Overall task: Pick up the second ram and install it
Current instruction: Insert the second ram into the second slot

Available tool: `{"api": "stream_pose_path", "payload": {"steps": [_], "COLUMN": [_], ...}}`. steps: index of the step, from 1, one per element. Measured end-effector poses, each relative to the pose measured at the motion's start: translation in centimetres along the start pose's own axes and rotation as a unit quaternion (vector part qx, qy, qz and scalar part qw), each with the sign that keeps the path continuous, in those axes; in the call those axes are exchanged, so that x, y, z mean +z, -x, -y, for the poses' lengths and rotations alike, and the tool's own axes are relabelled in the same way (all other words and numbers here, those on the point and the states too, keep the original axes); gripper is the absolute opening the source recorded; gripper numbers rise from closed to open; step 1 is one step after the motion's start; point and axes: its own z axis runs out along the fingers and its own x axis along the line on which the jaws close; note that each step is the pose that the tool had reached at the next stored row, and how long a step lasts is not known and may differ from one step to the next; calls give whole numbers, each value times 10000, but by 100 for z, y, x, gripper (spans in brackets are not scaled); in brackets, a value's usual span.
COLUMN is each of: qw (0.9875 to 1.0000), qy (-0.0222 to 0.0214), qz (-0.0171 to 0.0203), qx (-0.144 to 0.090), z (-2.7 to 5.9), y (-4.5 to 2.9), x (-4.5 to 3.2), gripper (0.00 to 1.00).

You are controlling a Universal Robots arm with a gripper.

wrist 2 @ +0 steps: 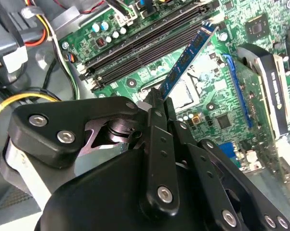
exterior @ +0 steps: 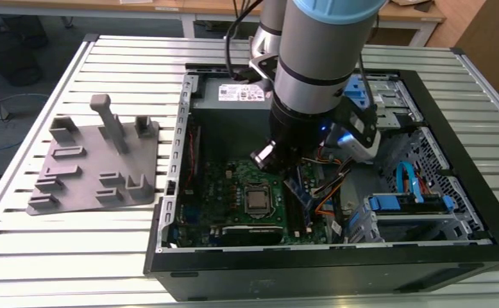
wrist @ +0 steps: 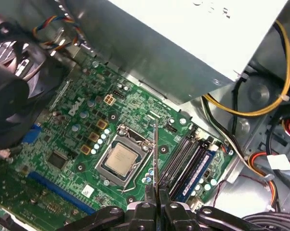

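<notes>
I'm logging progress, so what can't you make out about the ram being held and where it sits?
- Second wrist view: the tool covers the gripped end of the second ram.
- First wrist view: the second ram is edge-on, so its faces cannot be read.
- Exterior view: the arm blocks its height above the motherboard.

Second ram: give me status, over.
Gripper shut on second ram. Ram held over the motherboard, not in a slot. Nothing seen between it and the slots.
</notes>
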Motion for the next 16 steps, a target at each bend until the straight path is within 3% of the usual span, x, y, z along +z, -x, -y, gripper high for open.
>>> {"api": "stream_pose_path", "payload": {"steps": [8, 16], "qw": [9989, 9954], "qy": [-13, -27], "qz": [18, 36], "qx": [474, 959], "z": [0, 0], "y": [0, 0], "x": [5, 9], "gripper": [14, 14]}}
